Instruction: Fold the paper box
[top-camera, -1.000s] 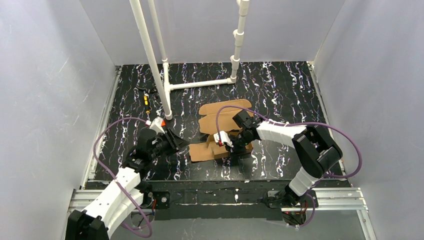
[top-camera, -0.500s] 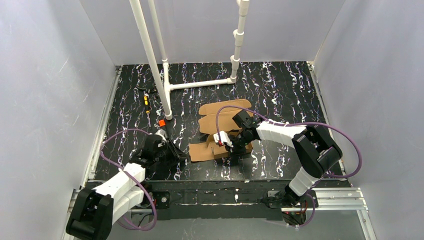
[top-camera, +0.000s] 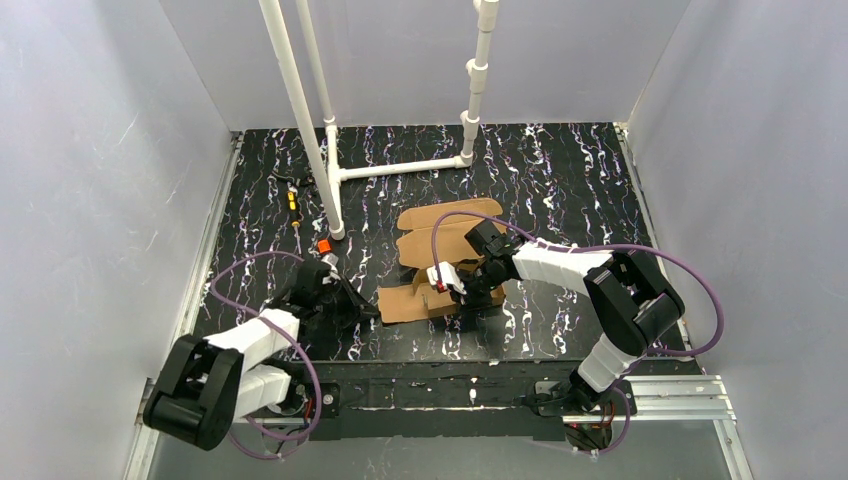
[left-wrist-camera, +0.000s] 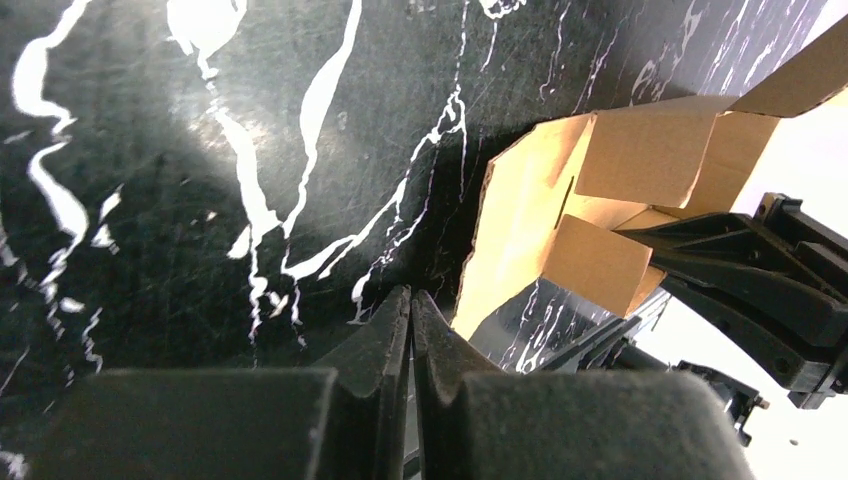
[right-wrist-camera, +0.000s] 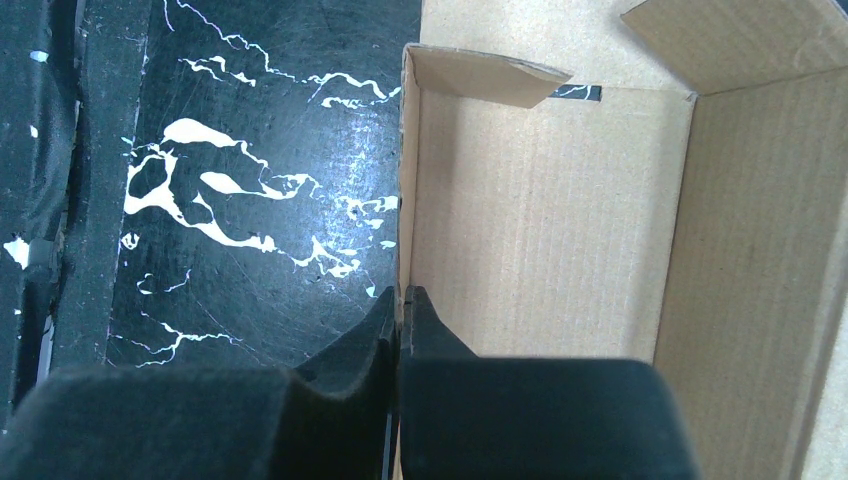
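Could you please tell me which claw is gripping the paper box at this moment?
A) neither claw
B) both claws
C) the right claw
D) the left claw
C: the right claw is pinched shut on the edge of an upright wall of the paper box, while the left claw is shut on nothing, low over the table and apart from the box.

White pipe frame (top-camera: 400, 167) upright on black marbled table (top-camera: 560, 170); small orange block (top-camera: 323, 245) near its foot

no legible text or labels, paper box (right-wrist-camera: 540, 220) unprinted
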